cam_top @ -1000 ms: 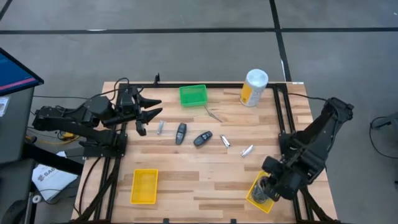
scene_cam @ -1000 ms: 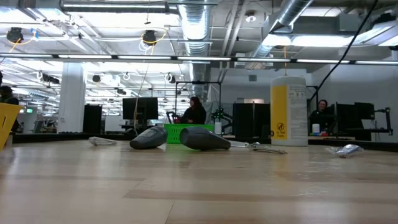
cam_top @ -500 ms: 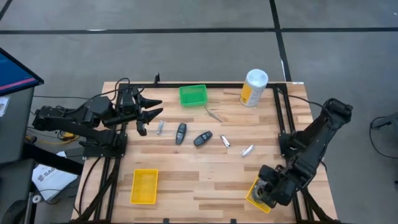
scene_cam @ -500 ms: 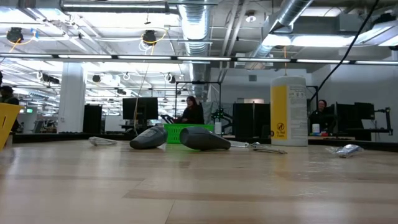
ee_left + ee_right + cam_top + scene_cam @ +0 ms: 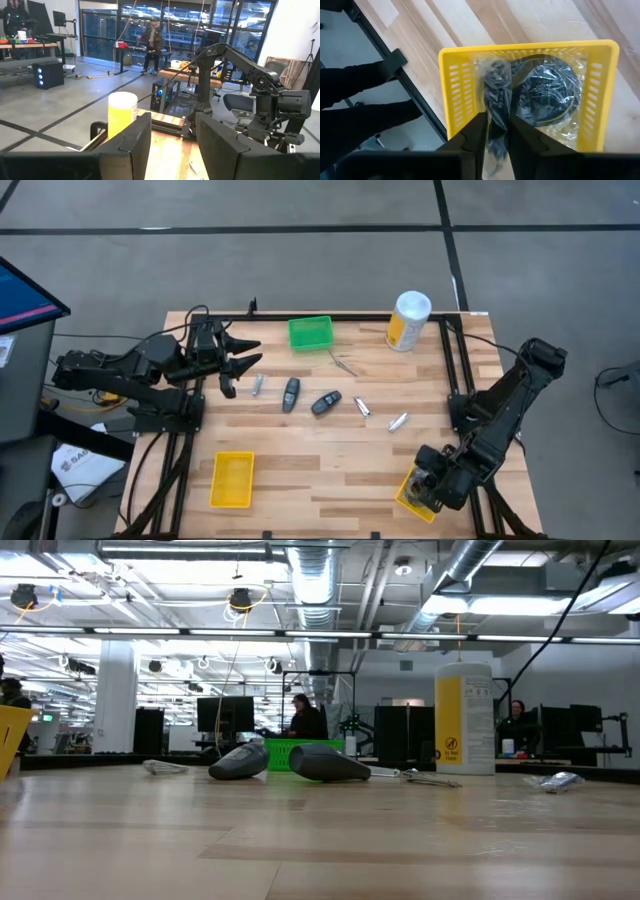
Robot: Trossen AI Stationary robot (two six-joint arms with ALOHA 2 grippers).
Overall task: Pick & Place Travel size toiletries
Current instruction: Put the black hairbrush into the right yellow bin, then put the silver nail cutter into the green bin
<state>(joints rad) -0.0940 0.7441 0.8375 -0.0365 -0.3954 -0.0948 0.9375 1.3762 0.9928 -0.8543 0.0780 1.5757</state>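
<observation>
- Right gripper (image 5: pixel 495 131) — poised over the yellow tray (image 5: pixel 451 95) at the table's 5 o'clock corner. Its two fingers (image 5: pixel 476 134) stand only a narrow gap apart, pinching a crinkled, plastic-wrapped black bundle (image 5: pixel 496 100) whose lower part reaches into the tray.
- Second black bundle (image 5: pixel 547 95) — a round coil in clear wrap, lying flat inside the same tray, just beside the gripped one.
- Left gripper (image 5: pixel 243 352) — hangs at the table's 9 o'clock edge with its fingers (image 5: pixel 131 145) partly open and nothing between them; it touches no item.
- Two dark oval pieces — one (image 5: pixel 290 393) just left of table centre, the other (image 5: pixel 325 402) close beside it toward 3 o'clock. In the low view they lie flat on the wood, (image 5: pixel 238 762) and (image 5: pixel 328 764).
- Slim silvery pieces, all loose on the table — one (image 5: pixel 257 384) toward 9 o'clock of the ovals, near the left gripper; one (image 5: pixel 362 407) and another (image 5: pixel 397 421) toward 3 o'clock; a thin one (image 5: pixel 345 364) toward 12 o'clock, just beside the green tray (image 5: pixel 310 332).
- White-and-yellow canister (image 5: pixel 408 320) — upright near the 1 o'clock edge.
- Second yellow tray (image 5: pixel 232 479) — at 7 o'clock; it looks empty.
- Room beyond the table — people at desks (image 5: pixel 303 718).
</observation>
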